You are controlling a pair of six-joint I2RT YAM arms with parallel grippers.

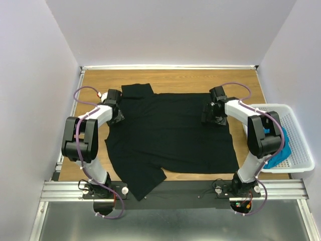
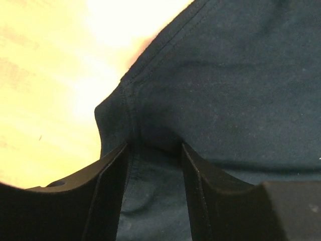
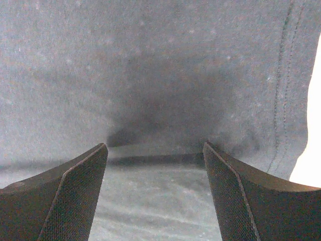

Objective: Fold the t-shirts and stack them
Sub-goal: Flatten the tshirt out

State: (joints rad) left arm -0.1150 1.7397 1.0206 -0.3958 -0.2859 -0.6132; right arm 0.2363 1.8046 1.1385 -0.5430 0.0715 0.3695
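While the black t-shirt [image 1: 170, 135] lies spread flat on the bench [image 1: 175, 80], reaching from my left tool [image 1: 115, 114] across to my right tool [image 1: 211, 114], I see no fold in it, so I judge the task barely begun. The teal t-shirt [image 1: 280, 153] sits bunched in the white basket [image 1: 304, 159] out to the right of my right tool, partly behind that arm. Nothing is stacked. Both shirts are left to fold, and then one goes on the other.

The top view gives me the whole layout. One sleeve lies just beyond my left tool, the other back toward my bases, and the hem side runs under my right tool. It also shows the basket and the teal shirt, which neither wrist view reaches. But my tools are dark against dark cloth there, so it tells me nothing of their gaps.

The wrist views fill that in. My left tool stands fairly narrow, its tips down on the cloth at a stitched seam. A pucker rises between them but is not pinched, and bare bench glows to the left of the cloth edge. My right tool stands wide and holds nothing. Its tips rest on creased cloth, and the double-stitched hem runs down its right side.
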